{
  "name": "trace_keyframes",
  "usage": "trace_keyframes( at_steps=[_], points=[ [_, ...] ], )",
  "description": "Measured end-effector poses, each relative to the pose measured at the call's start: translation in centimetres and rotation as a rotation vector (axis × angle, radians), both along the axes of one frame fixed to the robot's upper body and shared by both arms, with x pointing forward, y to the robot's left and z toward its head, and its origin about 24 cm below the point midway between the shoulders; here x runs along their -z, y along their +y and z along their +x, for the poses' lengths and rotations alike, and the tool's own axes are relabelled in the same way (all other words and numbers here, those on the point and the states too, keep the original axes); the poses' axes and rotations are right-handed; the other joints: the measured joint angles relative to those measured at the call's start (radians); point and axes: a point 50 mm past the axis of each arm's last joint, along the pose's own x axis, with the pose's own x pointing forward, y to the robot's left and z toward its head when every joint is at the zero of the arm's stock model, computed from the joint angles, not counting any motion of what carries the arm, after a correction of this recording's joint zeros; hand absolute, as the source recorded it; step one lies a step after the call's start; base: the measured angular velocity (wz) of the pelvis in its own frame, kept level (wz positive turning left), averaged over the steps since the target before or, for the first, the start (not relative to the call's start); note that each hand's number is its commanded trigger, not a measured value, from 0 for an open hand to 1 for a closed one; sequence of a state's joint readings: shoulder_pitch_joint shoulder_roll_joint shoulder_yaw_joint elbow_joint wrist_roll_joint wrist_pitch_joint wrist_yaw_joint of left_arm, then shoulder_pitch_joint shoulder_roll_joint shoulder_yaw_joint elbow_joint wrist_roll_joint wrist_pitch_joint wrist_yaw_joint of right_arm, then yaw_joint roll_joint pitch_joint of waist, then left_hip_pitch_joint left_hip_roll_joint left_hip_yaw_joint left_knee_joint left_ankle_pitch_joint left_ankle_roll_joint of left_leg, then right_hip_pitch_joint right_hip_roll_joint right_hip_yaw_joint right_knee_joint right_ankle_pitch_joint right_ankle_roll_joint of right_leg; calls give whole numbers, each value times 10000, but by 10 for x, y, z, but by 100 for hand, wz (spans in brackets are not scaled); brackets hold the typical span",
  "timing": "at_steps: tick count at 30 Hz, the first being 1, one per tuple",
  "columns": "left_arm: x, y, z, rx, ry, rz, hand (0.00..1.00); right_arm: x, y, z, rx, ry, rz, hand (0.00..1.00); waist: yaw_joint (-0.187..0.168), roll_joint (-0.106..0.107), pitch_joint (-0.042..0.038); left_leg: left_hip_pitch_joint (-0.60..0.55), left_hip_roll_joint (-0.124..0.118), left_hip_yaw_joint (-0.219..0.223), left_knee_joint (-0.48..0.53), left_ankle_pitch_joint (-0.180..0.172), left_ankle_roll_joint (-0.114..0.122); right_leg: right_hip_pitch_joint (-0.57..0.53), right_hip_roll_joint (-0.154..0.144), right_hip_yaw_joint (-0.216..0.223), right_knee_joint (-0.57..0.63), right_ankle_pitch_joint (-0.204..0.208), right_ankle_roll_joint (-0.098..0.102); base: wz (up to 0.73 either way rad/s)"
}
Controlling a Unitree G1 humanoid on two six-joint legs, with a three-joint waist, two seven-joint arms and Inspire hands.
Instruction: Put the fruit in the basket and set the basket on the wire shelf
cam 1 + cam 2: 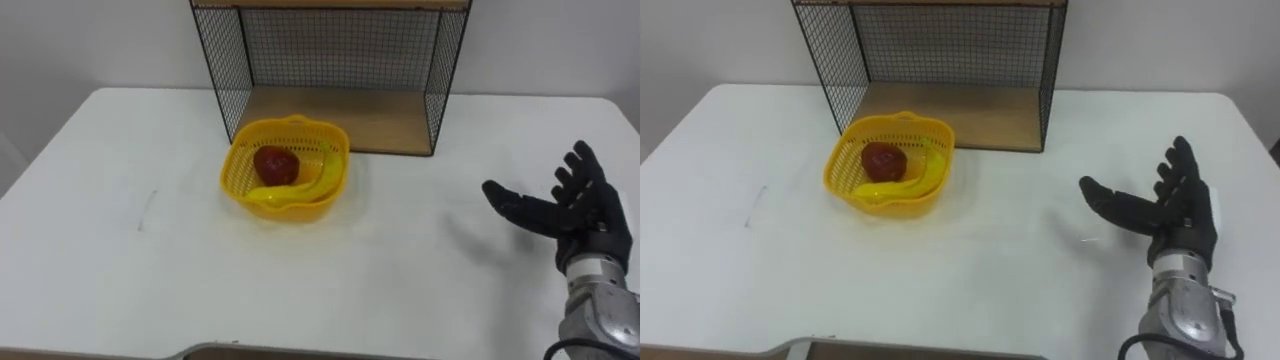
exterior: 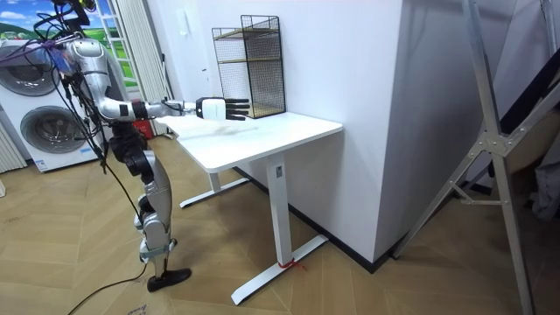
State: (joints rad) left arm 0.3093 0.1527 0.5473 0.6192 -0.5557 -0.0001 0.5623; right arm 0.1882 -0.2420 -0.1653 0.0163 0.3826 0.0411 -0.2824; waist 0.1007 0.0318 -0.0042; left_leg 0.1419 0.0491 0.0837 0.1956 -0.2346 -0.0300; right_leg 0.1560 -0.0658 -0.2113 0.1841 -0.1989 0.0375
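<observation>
My right hand (image 1: 578, 212) spread, empty; basket (image 1: 236, 172) loaded, light, probably flexible plastic; grip its rim, keep level

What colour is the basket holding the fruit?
Yellow; the plastic basket shows best in the left eye view.

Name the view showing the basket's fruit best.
The left eye view: the yellow basket sits near centre, red fruit and banana plainly inside. The right eye view shows the same, further left. The room view is too distant to tell the fruit.
</observation>
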Motion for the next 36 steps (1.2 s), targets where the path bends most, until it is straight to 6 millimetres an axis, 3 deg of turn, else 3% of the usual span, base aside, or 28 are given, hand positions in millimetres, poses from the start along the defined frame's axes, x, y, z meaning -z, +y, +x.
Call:
trace_keyframes(
  at_steps=[4,6,9,15,20,27,32,36],
  points=[
    [-33,11,25,-516,-867,1686,0,9,1,-11,161,535,-420,0,186,-71,-49,73,0,-13,-57,-2,3,-2,6,70,48,-2,5,-6],
    [-62,18,39,-1067,-1791,2868,0,9,2,-12,278,501,-451,0,185,-51,-44,61,-5,-18,-74,-4,6,15,-1,14,41,-2,5,6],
    [-89,20,53,-1399,-2958,3855,0,8,5,-12,144,318,-391,0,166,-5,-26,51,-8,-55,-81,-7,8,6,0,-3,35,-2,6,0],
    [-119,10,71,-1126,-4426,4693,0,11,16,-14,-683,379,-234,0,162,205,8,62,-12,-46,-80,-8,8,-60,-9,-33,35,-5,10,0],
    [-131,-7,95,421,-5304,4980,0,10,25,-10,-1473,112,-147,0,31,268,-15,-85,-19,-132,79,-6,8,-127,-23,-130,32,-4,9,5],
    [-129,-42,128,3593,-6719,3887,0,10,37,-8,-2435,-358,358,0,-216,103,134,-186,-39,-127,102,-4,10,-149,-38,-83,30,-19,28,0],
    [-130,-70,151,5853,-7661,3128,0,11,51,-5,-2930,-635,656,0,-393,-11,129,-411,-42,-145,211,-5,10,-337,-38,-86,60,-14,24,0],
    [-128,-89,161,7488,-8201,2505,0,13,56,-4,-3283,-684,935,0,-457,59,174,-262,-41,-90,157,-4,10,-276,-28,43,52,-12,22,-8]
  ],
)
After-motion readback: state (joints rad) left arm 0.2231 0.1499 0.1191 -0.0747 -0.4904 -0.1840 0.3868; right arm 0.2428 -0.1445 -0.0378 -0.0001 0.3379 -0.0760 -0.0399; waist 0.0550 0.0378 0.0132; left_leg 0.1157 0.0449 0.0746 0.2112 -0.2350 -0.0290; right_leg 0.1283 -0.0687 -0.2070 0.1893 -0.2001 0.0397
